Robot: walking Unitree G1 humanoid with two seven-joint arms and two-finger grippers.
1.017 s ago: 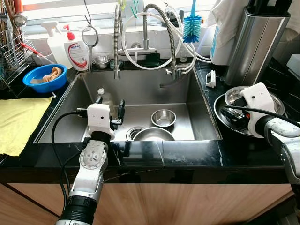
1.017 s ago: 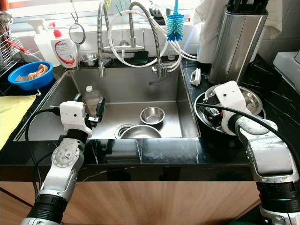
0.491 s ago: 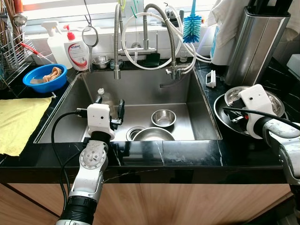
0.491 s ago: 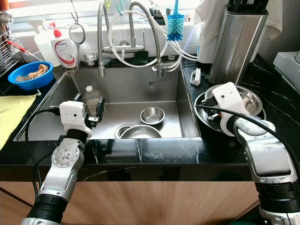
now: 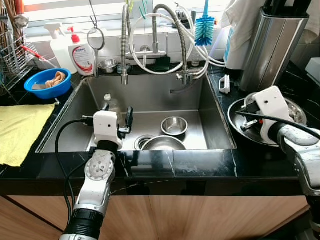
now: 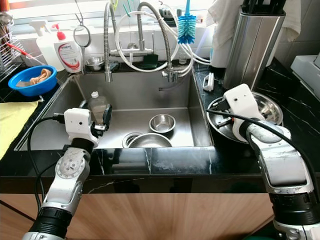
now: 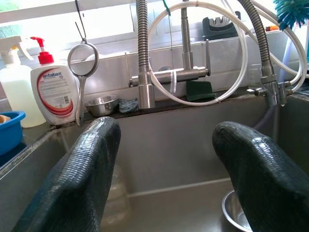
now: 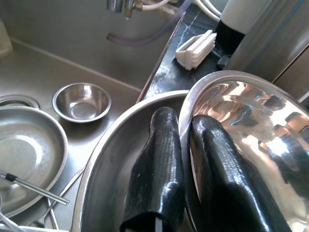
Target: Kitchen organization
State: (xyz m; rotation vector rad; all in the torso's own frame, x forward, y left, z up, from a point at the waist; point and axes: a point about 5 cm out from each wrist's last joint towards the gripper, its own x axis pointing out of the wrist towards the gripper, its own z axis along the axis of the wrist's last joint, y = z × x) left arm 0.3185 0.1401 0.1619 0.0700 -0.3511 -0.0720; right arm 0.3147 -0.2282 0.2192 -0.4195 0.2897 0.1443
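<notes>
At the front edge of the black counter (image 5: 200, 165) the left gripper (image 5: 118, 118) hangs over the near side of the sink (image 5: 75, 112), its two black fingers (image 7: 82, 174) spread wide with nothing between them. Just past it, by the drain, sits a wide steel bowl (image 5: 162, 143), and a little beyond that a small steel bowl (image 5: 174, 125). A clear plastic bottle (image 5: 109, 103) stands in the sink just behind the gripper.

Off to the right, on the counter beside the sink, the right gripper (image 8: 186, 159) is pinched on the rim of a shiny steel bowl (image 8: 246, 140) — one finger outside the wall, one inside. That bowl rests in a larger steel dish (image 8: 111, 159).

On the left counter lies a yellow cloth (image 5: 17, 127), and behind it a blue bowl (image 5: 47, 82). Along the back ledge stand a soap pump bottle (image 5: 83, 54), a hanging strainer (image 5: 95, 38) and the coiled faucets (image 5: 170, 30), with a blue bottle brush (image 5: 204, 26) above and a tall steel knife block (image 5: 272, 47) at the far right.
</notes>
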